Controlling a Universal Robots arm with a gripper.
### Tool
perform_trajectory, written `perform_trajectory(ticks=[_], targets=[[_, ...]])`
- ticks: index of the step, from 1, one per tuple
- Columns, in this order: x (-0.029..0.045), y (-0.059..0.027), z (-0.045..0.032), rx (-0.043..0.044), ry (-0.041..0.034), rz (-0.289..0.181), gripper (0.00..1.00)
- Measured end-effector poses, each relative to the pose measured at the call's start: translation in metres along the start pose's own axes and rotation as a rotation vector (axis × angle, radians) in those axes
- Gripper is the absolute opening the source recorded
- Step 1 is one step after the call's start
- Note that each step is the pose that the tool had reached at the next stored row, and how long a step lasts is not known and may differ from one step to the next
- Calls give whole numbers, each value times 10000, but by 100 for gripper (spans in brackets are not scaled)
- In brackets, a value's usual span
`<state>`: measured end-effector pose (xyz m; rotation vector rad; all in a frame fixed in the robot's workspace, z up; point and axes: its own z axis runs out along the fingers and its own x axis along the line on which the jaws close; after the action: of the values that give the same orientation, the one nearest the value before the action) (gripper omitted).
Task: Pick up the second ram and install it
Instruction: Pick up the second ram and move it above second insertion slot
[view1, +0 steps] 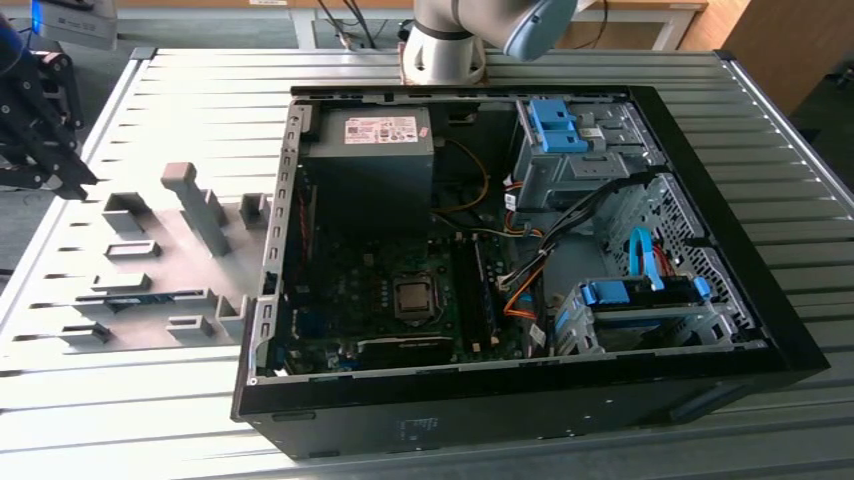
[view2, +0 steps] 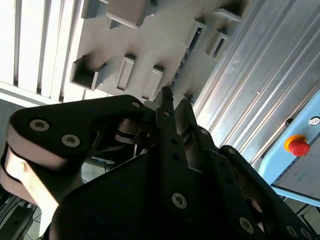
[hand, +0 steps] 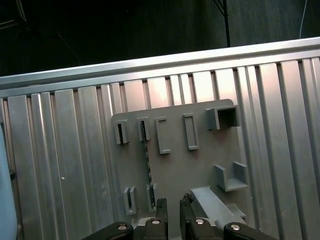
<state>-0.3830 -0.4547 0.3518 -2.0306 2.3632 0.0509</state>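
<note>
In the exterior view, the tool hangs in the upper left corner of the frame, above the ribbed aluminium bench. From this angle I cannot tell how its fingers stand. Lower in the left of the frame is the grey fixture plate with its raised blocks. The second ram lies in it as a thin blue-green strip, apart from the tool. An open computer case fills the centre and right of the frame, with its motherboard exposed. The arm's base stands behind the case at the top centre.

In the second wrist view, the tool points at the fixture plate. Its two black fingertips are a narrow gap apart, with nothing between them. The second ram shows edge-on as a dark line in the plate just beyond the tips, not touching them. The bench runs beside the plate. A red emergency stop button sits on a light blue housing off to one side.

In the first wrist view, the tool has its fingertips slightly apart and empty, over the fixture plate. The second ram stands on edge in a long slot just beside the tips. The bench ends at a bright rail, and a dark floor lies beyond it.
</note>
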Motion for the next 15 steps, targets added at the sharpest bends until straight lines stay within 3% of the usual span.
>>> perform_trajectory(ticks=[1,5,6,15], targets=[[0,0,0,0,0,-1,25],[0,0,0,0,0,-5,25],[0,0,0,0,0,-6,32],[0,0,0,-1,0,-36,32]])
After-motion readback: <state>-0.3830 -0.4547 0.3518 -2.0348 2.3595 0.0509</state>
